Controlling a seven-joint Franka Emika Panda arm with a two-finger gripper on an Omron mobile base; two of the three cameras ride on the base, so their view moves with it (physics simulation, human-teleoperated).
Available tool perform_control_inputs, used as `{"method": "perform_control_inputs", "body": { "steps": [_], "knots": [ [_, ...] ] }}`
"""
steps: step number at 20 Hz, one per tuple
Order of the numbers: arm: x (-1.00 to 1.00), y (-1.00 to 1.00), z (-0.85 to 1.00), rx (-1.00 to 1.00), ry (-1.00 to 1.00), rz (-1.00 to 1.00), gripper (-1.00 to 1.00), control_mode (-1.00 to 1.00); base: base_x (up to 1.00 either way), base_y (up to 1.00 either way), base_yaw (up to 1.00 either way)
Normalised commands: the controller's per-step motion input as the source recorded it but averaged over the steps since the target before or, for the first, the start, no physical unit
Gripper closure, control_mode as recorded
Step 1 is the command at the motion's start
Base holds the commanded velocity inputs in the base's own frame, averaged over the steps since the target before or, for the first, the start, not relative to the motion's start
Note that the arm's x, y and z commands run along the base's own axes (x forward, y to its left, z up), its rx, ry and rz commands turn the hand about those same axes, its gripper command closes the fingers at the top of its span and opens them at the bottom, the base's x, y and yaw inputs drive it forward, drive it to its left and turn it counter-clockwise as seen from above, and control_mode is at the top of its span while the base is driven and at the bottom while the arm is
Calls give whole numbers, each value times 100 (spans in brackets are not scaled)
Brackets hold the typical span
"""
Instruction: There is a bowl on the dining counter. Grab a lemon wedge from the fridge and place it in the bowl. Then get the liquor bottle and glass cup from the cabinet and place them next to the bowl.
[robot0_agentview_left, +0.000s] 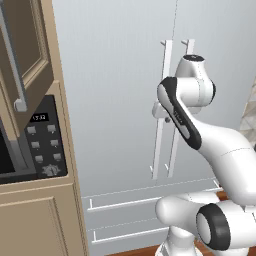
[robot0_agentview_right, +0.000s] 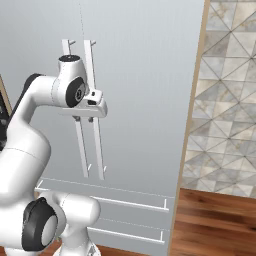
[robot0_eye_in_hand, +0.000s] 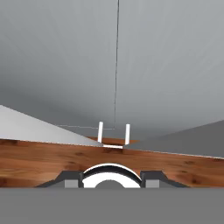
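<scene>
The fridge (robot0_agentview_left: 115, 100) (robot0_agentview_right: 145, 100) (robot0_eye_in_hand: 65, 65) is a tall pale grey unit, and both of its doors are closed. Two long vertical bar handles (robot0_agentview_left: 165, 65) (robot0_agentview_right: 90, 60) run side by side along the centre seam. My gripper (robot0_agentview_right: 82, 119) (robot0_agentview_left: 161, 114) hangs right in front of these handles at mid height, pointing down. In the hand view its dark fingertips (robot0_eye_in_hand: 68, 178) stand apart with nothing between them, looking down the door face to the floor. The bowl, dining counter, lemon wedge, liquor bottle and glass cup are out of view.
Two drawers with horizontal bar handles (robot0_agentview_left: 135, 202) (robot0_agentview_right: 115, 200) sit below the doors. To the left stands a tan wall unit with an oven control panel (robot0_agentview_left: 45, 140) and a panelled cabinet door (robot0_agentview_left: 22, 50) swung open above. A tiled wall (robot0_agentview_right: 230, 100) and wood floor (robot0_agentview_right: 215, 220) lie to the right.
</scene>
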Motion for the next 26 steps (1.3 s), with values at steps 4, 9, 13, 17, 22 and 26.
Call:
{"method": "perform_control_inputs", "body": {
  "steps": [4,9,13,17,22,26],
  "knots": [
    [0,0,0,0,0,0,-100,-100,0,0,0],
    [0,0,0,0,0,0,-100,-100,0,0,0],
    [-12,-3,-2,0,0,0,-100,-100,0,0,0],
    [-62,-6,-3,0,-26,-1,-100,-100,0,0,0],
    [-37,0,-3,0,-22,0,-100,-100,0,0,0],
    [0,0,-2,0,3,0,-100,100,0,0,0]
  ]
}}
